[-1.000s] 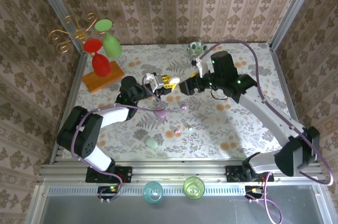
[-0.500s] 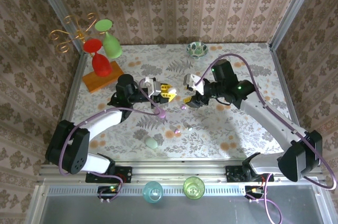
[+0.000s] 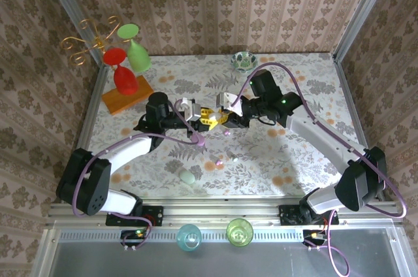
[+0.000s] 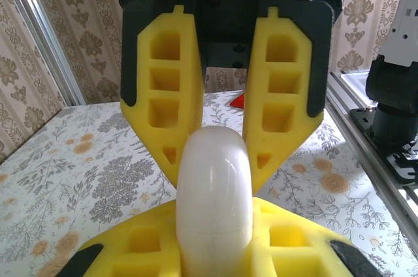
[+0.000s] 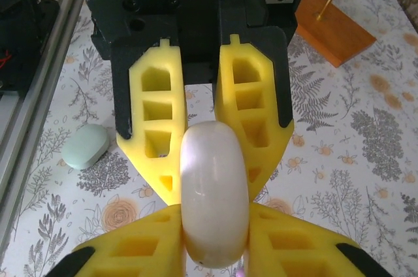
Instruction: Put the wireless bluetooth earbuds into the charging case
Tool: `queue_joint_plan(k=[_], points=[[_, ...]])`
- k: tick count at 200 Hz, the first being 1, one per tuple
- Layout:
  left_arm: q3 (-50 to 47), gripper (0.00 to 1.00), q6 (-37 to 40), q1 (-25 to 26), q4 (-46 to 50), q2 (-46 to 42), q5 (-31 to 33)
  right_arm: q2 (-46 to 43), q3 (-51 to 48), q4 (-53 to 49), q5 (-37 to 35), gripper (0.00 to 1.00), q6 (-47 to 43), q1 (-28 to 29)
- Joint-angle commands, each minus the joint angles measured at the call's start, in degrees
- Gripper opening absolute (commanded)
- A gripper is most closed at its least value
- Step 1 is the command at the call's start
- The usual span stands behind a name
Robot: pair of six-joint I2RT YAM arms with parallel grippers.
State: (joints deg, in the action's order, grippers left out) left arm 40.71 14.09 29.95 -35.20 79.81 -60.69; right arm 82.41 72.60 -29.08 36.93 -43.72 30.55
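Note:
A white pebble-shaped charging case [image 4: 213, 192] [image 5: 214, 192] hangs above the middle of the table, its lid closed, pinched from both sides. My left gripper [image 3: 204, 115] [image 4: 213, 251] is shut on one end of it. From the right my right gripper [image 3: 224, 117] [image 5: 214, 251] meets it and is shut on the other end. The yellow fingers hide most of the case in the top view. Loose on the cloth below lie tiny earbuds: a lilac one [image 3: 226, 132], another lilac one [image 3: 219, 161] and a whitish one [image 3: 233, 157].
A pink-lilac case [image 3: 199, 140] and a mint case [image 3: 187, 176] [image 5: 86, 146] lie on the floral cloth. Red and green glasses [image 3: 127, 68] on a wooden block stand far left. A small bowl [image 3: 243, 60] sits at the back. Two cups [image 3: 239, 231] stand on the near rail.
My right gripper swung left to the case that the left gripper holds, and its fingers closed on it. The left gripper shifted slightly toward the near edge, still holding the case.

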Motion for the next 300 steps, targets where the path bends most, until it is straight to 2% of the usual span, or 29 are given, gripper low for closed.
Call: queue_joint_plan(k=[1, 9, 15, 28, 43, 52, 62, 76, 92, 111, 133, 181, 217, 249, 275, 300], points=[[1.8, 0.0, 1.7, 0.37, -0.24, -1.06, -1.55, 0.9, 1.97, -1.39, 0.8, 0.22, -1.27, 0.33], [1.68, 0.0, 1.82, 0.37, -0.13, -0.98, -1.22, 0.83, 1.88, -1.42, 0.48, 0.22, -1.28, 0.19], [1.74, 0.06, 1.94, 0.37, -0.13, -0.97, -0.97, 0.67, 1.85, -1.4, 0.17, 0.22, -1.29, 0.21], [1.48, 0.21, 2.25, 0.24, -0.13, -1.01, -0.43, 0.32, 1.21, -1.18, -0.59, 0.22, -0.75, -0.14], [1.16, 0.48, 2.31, -0.06, -0.45, -1.06, 1.68, -0.03, -0.15, 1.57, -2.3, 0.21, 1.95, -0.96], [0.83, 0.6, 2.34, -0.16, -0.81, -1.13, 4.36, -0.05, -1.01, 3.49, -3.83, 0.21, 4.36, -1.63], [0.45, 0.7, 2.51, -0.16, -0.49, -1.3, 7.77, -0.11, -2.25, 6.35, -5.64, 0.21, 8.34, -2.57], [0.34, 0.77, 2.94, -0.16, 0.45, -1.37, 12.94, -0.16, -4.35, 11.13, -8.06, 0.21, 15.07, -4.4], [0.31, 0.8, 4.37, -0.08, 2.67, -1.24, 18.28, 0.19, -7.08, 18.17, -11.01, 0.21, 25.95, -7.37], [0.72, 0.84, 4.54, 0.58, 4.73, -0.74, 25.87, 2.04, -9.03, 24.45, -13.34, 0.21, 43.72, -11.83], [0.05, 0.86, 4.01, 1.15, 3.49, 0.33, 30.15, 5.3, -10.54, 29.15, -14.37, 0.19, 61.44, -15.98], [-1.02, 0.9, 4.81, 2.11, 5.14, 0.87, 33.85, 18.69, -6.11, 26.92, -13.71, 0.2, 80.53, -22.58], [-2.03, 0.91, 4.96, 2.3, 5.35, 0.48, 34.23, 29.24, -2.08, 28.88, -11.53, 0.21, 83.44, -25.42], [-2.49, 0.92, 5.6, 2.3, 6.94, -0.35, 34.94, 33.81, -1.22, 29.76, -12.4, 0.26, 83.8, -26.48], [-2.49, 0.96, 3.5, 2.21, 7.75, -0.47, 38.27, 31.8, -4.23, 31.95, -13.26, 0.44, 82.96, -27.79], [-2.41, 1.0, -1.81, 1.05, 7.23, 0.01, 41.54, 24.86, -7.3, 30.27, -16.27, 0.68, 75.78, -27.81]])
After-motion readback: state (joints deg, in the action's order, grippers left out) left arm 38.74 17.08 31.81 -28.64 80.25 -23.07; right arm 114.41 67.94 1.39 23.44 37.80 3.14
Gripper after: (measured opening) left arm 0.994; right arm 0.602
